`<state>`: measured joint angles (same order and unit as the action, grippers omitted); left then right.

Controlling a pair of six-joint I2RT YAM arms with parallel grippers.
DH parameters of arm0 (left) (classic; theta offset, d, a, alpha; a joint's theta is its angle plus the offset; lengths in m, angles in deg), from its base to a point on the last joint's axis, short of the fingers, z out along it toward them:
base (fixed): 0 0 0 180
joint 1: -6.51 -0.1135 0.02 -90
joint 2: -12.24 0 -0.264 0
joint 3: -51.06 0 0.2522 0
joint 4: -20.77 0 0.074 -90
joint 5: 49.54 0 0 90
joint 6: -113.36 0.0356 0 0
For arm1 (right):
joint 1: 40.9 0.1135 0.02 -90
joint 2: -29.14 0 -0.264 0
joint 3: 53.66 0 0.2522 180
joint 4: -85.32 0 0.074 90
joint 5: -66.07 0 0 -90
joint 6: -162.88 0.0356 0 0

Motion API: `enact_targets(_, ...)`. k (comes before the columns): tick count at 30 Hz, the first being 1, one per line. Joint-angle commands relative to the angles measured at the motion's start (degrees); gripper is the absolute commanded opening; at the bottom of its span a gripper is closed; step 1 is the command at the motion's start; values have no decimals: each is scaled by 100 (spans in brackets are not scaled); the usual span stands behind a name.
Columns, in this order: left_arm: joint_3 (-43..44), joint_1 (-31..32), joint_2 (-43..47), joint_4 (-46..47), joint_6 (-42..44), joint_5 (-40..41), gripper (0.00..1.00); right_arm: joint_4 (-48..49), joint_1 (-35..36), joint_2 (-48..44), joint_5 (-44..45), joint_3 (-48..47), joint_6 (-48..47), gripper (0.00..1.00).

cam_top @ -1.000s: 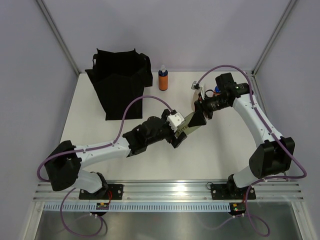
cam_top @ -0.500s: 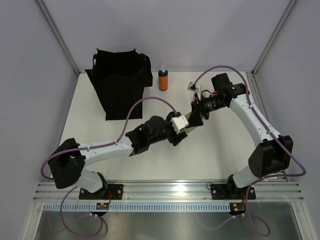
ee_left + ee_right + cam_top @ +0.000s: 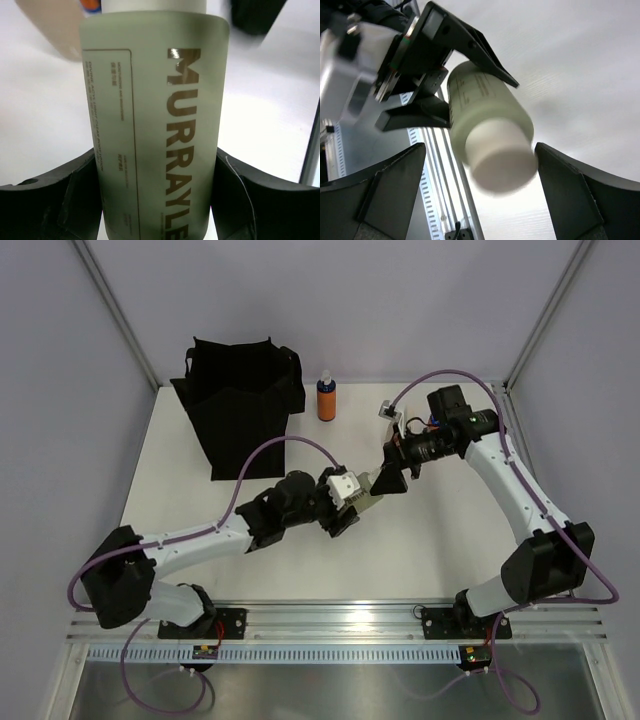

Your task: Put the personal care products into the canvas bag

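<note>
Left gripper [image 3: 365,498]: clenched on the olive-green bottle [image 3: 155,125]. In the left wrist view one black finger [image 3: 50,205] pressed against each flank of the lower body.

Olive-green bottle: carried in the left gripper over the middle of the table [image 3: 450,540], lying roughly level, cap end turned toward the right arm. The frosted wall bore brown lettering that read "MURRAYLE" along its length, the word cut by the frame edge. A ruled box of small print beside it was too fine to read.

Cream cap [image 3: 502,157]: stood in the space between the right gripper's fingers [image 3: 380,195]. In the right wrist view a gap showed only on the left side of it.

Right gripper [image 3: 392,477]: released, its jaws spread wide to either side of the cap.

Meeting point of the arms: the two grippers faced each other tip to tip, right of the canvas bag [image 3: 240,405] and well apart from it.

Orange bottle [image 3: 326,398]: upright with a white top, near the far edge of the table, just beside the bag's right side and apart from both grippers.

Canvas bag: black and boxy, standing upright at the far left of the table, mouth upward. Its interior was too dark to make out.
</note>
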<state>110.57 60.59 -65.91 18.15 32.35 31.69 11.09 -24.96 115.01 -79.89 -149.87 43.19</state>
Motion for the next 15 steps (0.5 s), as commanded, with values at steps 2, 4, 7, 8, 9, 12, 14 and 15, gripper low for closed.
enact_targets(2, -32, -635, 827, -286, -416, -352, 0, 764, -424, -527, 7, -428, 762, 99)
enact_targets(4, -32, -933, 985, -733, -486, -283, 0, 922, -750, -518, 24, -745, 1008, 100)
enact_targets(7, 422, -1539, 1337, -1419, -679, -116, 0, 1387, -1207, -710, -54, -694, 1342, 100)
enact_targets(8, 643, -1715, 1477, -1578, -741, -81, 0, 1528, -1260, -807, -151, -415, 1378, 99)
enact_targets(9, 889, -2117, 1530, -1867, -802, -2, 0, 1721, -1304, -878, -186, -229, 1378, 99)
enact_targets(12, 2118, -2970, 1426, -2228, -1223, 86, 0, 2011, -1313, -1194, -423, 527, 1378, 100)
enact_targets(14, 3021, -3402, 1120, -2352, -1400, 165, 0, 2196, -1322, -1300, -590, 1052, 1343, 99)
enact_targets(15, 3270, -3622, 987, -2353, -1487, 166, 0, 2284, -1331, -1361, -635, 1221, 1308, 100)
